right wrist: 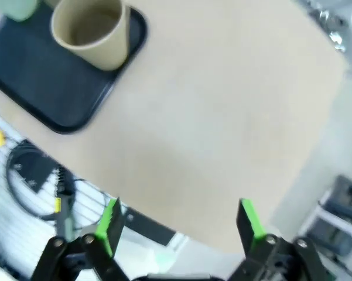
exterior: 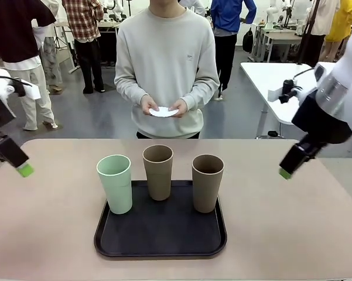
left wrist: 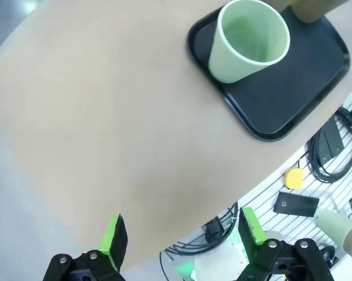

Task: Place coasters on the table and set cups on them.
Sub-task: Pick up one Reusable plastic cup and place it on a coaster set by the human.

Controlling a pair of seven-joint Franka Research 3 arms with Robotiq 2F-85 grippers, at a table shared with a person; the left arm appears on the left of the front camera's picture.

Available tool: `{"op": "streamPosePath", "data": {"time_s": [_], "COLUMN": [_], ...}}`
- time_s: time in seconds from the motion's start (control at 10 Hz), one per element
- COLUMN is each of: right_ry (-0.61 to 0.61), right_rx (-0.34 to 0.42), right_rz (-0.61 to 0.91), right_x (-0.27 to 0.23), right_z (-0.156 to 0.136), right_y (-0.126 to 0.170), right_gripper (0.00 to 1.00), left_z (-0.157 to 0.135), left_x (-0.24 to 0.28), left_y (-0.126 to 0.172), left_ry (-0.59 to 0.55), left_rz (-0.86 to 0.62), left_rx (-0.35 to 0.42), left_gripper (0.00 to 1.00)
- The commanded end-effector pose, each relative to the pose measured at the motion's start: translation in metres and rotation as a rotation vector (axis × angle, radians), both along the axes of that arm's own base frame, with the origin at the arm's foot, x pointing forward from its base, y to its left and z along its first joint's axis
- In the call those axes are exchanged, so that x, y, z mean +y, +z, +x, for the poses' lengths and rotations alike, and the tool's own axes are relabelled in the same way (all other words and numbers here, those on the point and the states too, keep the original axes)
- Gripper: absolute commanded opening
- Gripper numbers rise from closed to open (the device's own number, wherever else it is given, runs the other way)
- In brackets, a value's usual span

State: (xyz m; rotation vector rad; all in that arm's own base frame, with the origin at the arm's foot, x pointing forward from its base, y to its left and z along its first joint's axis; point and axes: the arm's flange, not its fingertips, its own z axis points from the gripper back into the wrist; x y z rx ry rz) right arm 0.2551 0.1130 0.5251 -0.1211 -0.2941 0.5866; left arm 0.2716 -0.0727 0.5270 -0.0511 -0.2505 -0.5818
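Right now the coasters (exterior: 164,111) are a small white bundle in the person's hands (exterior: 147,105), beyond the table's (exterior: 293,228) far edge. They look paper-thin, floppy and feather-light, so I'd guess they cling together and are best pinched at the lacy rim. On the black tray (exterior: 161,237) stand the green cup (exterior: 115,182) at its left edge, one brown cup (exterior: 158,171) at its far edge, and the other brown cup (exterior: 207,182) toward its right edge. All three seem stiff, light and matte, yet tall enough to tip, so a squeeze across the wall below the rim seems safest. The left gripper (left wrist: 180,221) and right gripper (right wrist: 178,208) hang near the table's left and right edges, fingers spread wide, grasping nothing.
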Motion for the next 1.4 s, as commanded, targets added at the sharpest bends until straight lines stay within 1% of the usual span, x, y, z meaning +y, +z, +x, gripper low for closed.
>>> {"op": "streamPosePath", "data": {"time_s": [0.0, 0.1, 0.2, 0.3, 0.4, 0.5, 0.6, 0.7, 0.8, 0.9, 1.0, 1.1, 1.2, 1.3], "right_ry": [0.067, 0.0, 0.012, -0.006, 0.004, -0.056, -0.095, -0.156, -0.206, -0.235, -0.251, -0.281, -0.311, -0.336], "right_rx": [0.002, 0.0, 0.045, 0.112, 0.186, 0.248, 0.286, 0.313, 0.345, 0.389, 0.4, 0.386, 0.382, 0.383], "right_rz": [0.061, 0.0, 0.32, 0.666, 0.92, 1.076, 1.172, 1.21, 1.229, 1.223, 1.223, 1.238, 1.252, 1.252], "right_x": [0.007, 0.0, -0.028, -0.067, -0.106, -0.136, -0.16, -0.184, -0.206, -0.223, -0.238, -0.256, -0.27, -0.281], "right_z": [0.011, 0.0, 0.018, 0.023, 0.026, 0.029, 0.032, 0.034, 0.031, 0.026, 0.018, 0.008, -0.001, -0.01], "right_y": [-0.004, 0.0, -0.014, -0.021, -0.029, -0.04, -0.05, -0.061, -0.072, -0.084, -0.093, -0.097, -0.1, -0.1], "right_gripper": [1.0, 1.0, 1.0, 1.0, 1.0, 1.0, 1.0, 1.0, 1.0, 1.0, 1.0, 1.0, 1.0, 1.0], "left_z": [0.016, 0.016, -0.003, -0.003, -0.001, 0.005, 0.012, 0.024, 0.029, 0.033, 0.036, 0.034, 0.029, 0.021], "left_x": [-0.002, -0.002, 0.0, 0.017, 0.038, 0.065, 0.09, 0.116, 0.13, 0.151, 0.175, 0.194, 0.208, 0.215], "left_y": [-0.012, -0.012, 0.002, 0.003, 0.006, 0.008, 0.001, -0.011, -0.026, -0.039, -0.052, -0.063, -0.068, -0.067], "left_ry": [-0.047, -0.047, 0.002, -0.001, -0.025, -0.036, -0.037, 0.035, 0.093, 0.145, 0.217, 0.26, 0.3, 0.34], "left_rz": [-0.039, -0.039, 0.002, -0.224, -0.485, -0.765, -0.944, -1.018, -1.045, -1.067, -1.108, -1.134, -1.129, -1.128], "left_rx": [0.017, 0.017, -0.004, -0.004, 0.004, 0.029, 0.069, 0.128, 0.179, 0.207, 0.19, 0.196, 0.196, 0.181], "left_gripper": [1.0, 1.0, 1.0, 1.0, 1.0, 1.0, 1.0, 1.0, 1.0, 1.0, 1.0, 1.0, 1.0, 1.0]}}
